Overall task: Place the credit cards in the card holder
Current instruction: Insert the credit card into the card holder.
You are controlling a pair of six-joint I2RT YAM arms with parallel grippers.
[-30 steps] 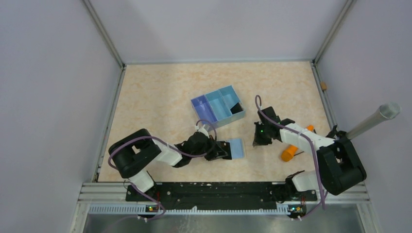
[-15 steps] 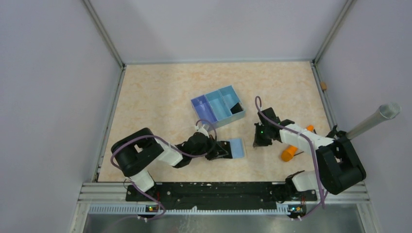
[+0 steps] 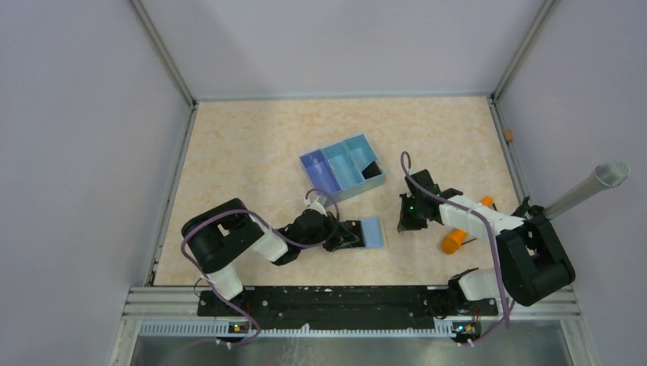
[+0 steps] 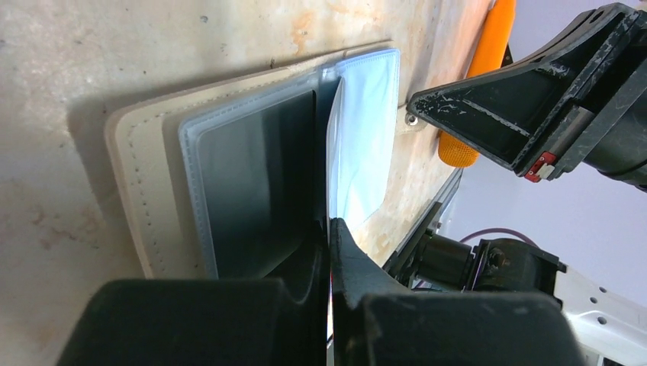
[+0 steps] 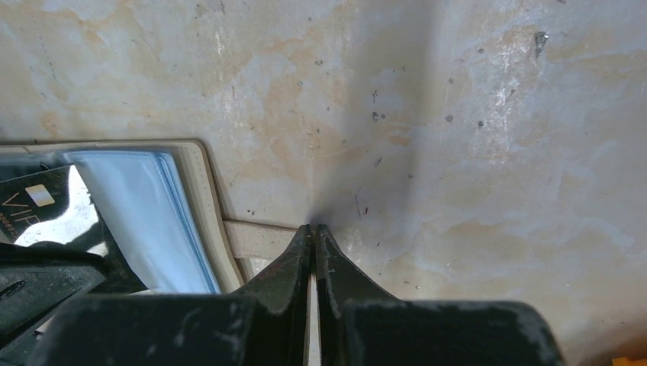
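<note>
- Left end effector (image 4: 329,229): clenched. The near edge of the dark card (image 4: 365,137) runs straight into the slit between its fingers, so this is judged a pinch on that card.
- Right end effector (image 5: 313,229): clenched on nothing. Its tips come down on the beige strap tab (image 5: 259,238) at the holder's edge, judged to be pinning it to the table (image 3: 244,152).
- Card holder (image 4: 145,191): lies open and flat directly ahead of the left end effector and beneath its fingertips. It sits between the two end effectors, the left one at its near edge and the right one at the far strap side.
- Axis: the fold of the holder points away from the left fingers, in line with their reach. The open spread runs across them. The held card stands up off the fold, tilted toward the right end effector.
- Nearer arm: the left, already at the pockets. Any slide inward is judged to go along the fold line.
- Dark card (image 4: 259,183): held in the left fingers at the pockets.
- Writing: "VIP" is readable on the dark card from the right wrist camera. Smaller print beneath is too small to read.
- An orange object (image 3: 454,240) lies beyond the right end effector, apart from the holder.
</note>
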